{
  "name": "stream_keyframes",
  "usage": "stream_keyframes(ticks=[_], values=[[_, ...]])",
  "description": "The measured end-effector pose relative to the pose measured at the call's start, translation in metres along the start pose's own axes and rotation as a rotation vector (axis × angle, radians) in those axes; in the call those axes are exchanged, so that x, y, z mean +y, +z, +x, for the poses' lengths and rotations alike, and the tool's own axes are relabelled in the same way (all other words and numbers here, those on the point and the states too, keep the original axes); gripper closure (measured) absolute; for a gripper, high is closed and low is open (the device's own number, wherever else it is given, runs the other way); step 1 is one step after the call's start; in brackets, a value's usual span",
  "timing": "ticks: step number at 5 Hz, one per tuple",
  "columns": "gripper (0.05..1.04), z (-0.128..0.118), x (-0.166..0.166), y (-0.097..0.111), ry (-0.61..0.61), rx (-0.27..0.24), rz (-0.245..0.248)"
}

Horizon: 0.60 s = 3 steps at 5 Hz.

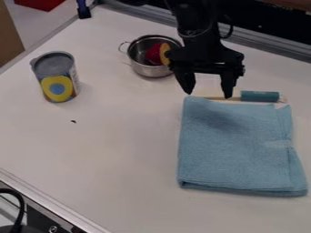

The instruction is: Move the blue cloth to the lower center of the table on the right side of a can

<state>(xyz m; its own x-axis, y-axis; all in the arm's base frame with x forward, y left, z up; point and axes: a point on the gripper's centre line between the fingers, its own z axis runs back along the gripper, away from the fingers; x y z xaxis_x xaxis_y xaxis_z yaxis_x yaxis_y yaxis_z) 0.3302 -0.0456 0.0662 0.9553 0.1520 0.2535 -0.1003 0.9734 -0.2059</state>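
The black gripper hangs from the top of the camera view, its two fingers spread apart with nothing between them. Its tips are over the upper left edge of the blue cloth. Folded into a rough square, the cloth lies flat on the right half of the table. A can with a grey top and a yellow and blue label stands upright at the upper left, well to the left of the cloth.
A metal pot holding a red and yellow item stands left of the gripper. Behind the cloth's top edge lies a teal-handled utensil. The white table has a raised rail along its back. A small dark speck lies below the can.
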Motion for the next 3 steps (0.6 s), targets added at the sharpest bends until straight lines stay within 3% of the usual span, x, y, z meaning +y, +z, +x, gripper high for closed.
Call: stream_keyframes(ticks=[2,3], values=[[0.131,-0.021,-0.014,-0.012,0.033,0.076,0.025],[0.398,-0.034,-0.029,-0.011,0.151,0.136,0.057]])
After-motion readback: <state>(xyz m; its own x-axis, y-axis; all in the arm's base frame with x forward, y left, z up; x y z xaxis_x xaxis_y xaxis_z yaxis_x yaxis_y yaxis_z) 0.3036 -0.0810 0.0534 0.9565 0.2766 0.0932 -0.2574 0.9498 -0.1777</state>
